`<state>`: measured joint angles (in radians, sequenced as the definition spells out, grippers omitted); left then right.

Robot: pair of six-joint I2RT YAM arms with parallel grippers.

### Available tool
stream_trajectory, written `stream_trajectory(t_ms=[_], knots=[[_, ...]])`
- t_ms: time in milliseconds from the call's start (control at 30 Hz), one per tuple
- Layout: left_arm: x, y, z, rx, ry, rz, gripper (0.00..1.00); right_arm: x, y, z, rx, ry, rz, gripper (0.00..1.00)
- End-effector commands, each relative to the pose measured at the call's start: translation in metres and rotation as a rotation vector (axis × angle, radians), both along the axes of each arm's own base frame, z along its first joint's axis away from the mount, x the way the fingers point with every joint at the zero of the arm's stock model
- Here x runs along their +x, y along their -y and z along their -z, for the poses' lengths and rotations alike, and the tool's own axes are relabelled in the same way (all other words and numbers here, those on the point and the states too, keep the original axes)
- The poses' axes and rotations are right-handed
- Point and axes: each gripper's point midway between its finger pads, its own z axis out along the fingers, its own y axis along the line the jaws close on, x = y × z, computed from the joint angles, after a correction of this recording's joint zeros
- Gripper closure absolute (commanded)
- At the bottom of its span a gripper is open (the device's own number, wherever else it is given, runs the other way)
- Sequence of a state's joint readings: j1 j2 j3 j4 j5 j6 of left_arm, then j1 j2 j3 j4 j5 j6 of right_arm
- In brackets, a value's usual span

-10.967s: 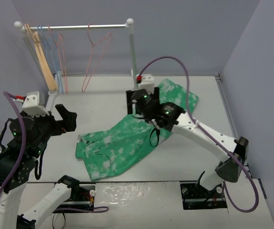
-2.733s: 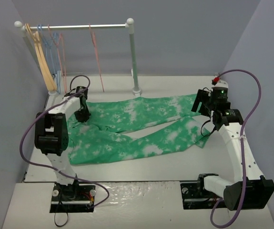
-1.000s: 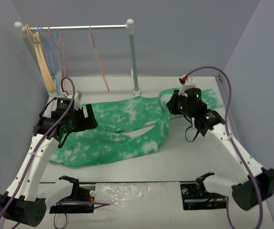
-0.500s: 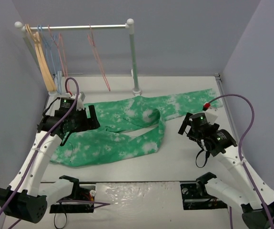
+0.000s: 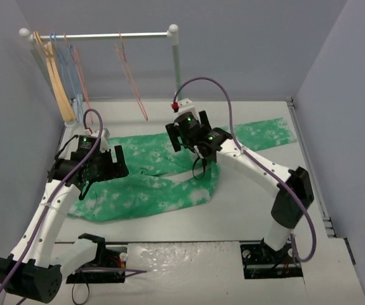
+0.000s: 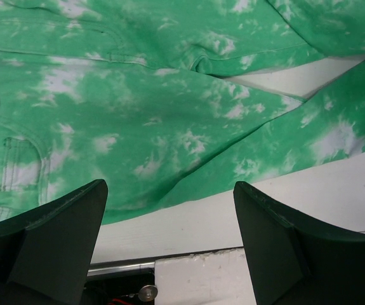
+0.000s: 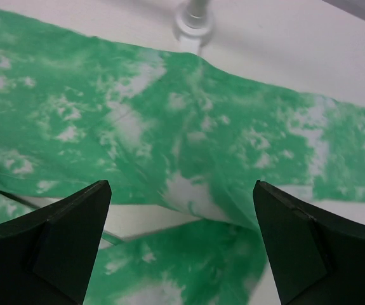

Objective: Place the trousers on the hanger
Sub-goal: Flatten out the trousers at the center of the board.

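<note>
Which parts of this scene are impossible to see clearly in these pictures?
Top view: the hanger is too thin to show how its hook sits on the rail.
Top view: the right gripper and its arm hide part of the trousers.
Left wrist view: the left edge cuts off the waist.
Right wrist view: the top edge cuts the rack post.

Trousers point(image 5: 157, 190) laid flat on the table point(image 5: 245, 203); hanger point(image 5: 131, 76) on the rail point(image 5: 99, 36).
The waist lies at the left. One leg runs to the right edge and the other bends back near mid-table. The left gripper point(image 5: 117, 162), fingers spread, is over the waist. The right gripper point(image 5: 177, 136) is over the far leg by the rail post. The tan wooden hanger point(image 5: 58, 82) and light blue wire hangers point(image 5: 66, 63) hang at the rail's left end.
</note>
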<state>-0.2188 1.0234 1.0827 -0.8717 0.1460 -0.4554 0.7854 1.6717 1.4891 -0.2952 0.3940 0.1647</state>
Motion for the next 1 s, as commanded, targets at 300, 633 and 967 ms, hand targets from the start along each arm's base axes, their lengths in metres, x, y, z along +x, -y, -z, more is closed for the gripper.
stream_trajectory(t_ms=[300, 633, 967], knots=[[-0.029, -0.029, -0.039, 0.058, 0.099, -0.094, 0.22, 0.042, -0.101, 0.089, -0.220, 0.016, -0.280, 0.27], [-0.033, -0.033, -0.036, 0.074, 0.088, -0.111, 0.22, 0.048, -0.124, 0.135, -0.214, -0.045, -0.354, 0.49], [-0.035, -0.032, -0.032, 0.072, 0.078, -0.106, 0.22, 0.050, -0.121, 0.164, -0.195, -0.104, -0.343, 0.50]])
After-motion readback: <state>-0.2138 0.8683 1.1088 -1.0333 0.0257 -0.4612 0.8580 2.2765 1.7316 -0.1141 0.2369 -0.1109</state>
